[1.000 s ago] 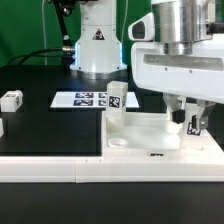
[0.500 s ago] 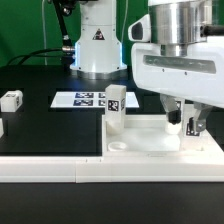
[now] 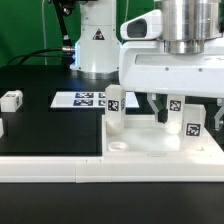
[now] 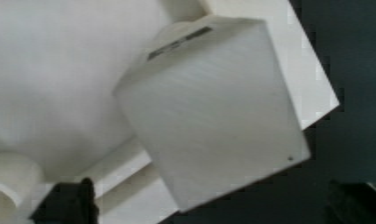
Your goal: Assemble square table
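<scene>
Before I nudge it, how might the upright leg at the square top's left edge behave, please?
The leg stands tall on a narrow base, so it would probably tip unless seated in the square top; I cannot tell. It looks like rigid plastic, likely stiff and light.

A black table fills the scene. The marker board lies flat at its far middle. A long white rail runs along the near edge. Behind is a green backdrop with black cables.
</scene>
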`<state>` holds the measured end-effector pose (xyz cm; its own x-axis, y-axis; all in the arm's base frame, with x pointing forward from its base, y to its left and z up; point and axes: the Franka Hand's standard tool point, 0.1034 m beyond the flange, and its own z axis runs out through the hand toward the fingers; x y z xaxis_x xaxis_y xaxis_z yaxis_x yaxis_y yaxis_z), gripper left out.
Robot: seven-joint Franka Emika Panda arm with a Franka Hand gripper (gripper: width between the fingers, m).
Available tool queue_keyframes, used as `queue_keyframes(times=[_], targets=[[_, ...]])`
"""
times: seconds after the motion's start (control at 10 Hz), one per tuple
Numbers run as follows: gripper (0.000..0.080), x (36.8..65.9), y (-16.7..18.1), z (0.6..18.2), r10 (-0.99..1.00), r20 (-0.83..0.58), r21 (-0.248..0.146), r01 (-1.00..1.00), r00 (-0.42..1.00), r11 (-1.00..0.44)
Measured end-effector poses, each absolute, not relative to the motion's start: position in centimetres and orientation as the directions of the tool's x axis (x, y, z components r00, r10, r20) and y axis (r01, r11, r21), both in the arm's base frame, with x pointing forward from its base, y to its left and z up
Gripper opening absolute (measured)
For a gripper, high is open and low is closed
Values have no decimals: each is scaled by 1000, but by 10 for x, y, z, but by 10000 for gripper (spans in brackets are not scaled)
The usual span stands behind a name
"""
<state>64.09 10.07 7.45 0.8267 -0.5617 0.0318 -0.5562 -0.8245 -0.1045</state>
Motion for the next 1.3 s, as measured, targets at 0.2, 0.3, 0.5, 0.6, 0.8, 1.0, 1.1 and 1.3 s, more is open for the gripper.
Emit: queue_keyframes(times=[0.2, 0.3, 0.5, 0.6, 0.8, 1.0, 1.1, 1.3], targets=[[649, 620, 109, 71, -523, -80, -101, -529, 848, -843], [649, 618, 119, 70, -495, -85, -100, -502, 865, -859], [649, 613, 129, 64, -473, -82, -79, -479, 877, -874], [649, 613, 131, 63, -471, -82, -78, -477, 878, -875], [649, 613, 129, 63, -496, -84, -76, -501, 865, -862], [369, 613, 126, 62, -571, -89, -66, -577, 816, -814], [369, 613, 125, 62, -632, -93, -57, -637, 770, -768], [321, 613, 121, 62, -692, -94, -47, -697, 716, -715]])
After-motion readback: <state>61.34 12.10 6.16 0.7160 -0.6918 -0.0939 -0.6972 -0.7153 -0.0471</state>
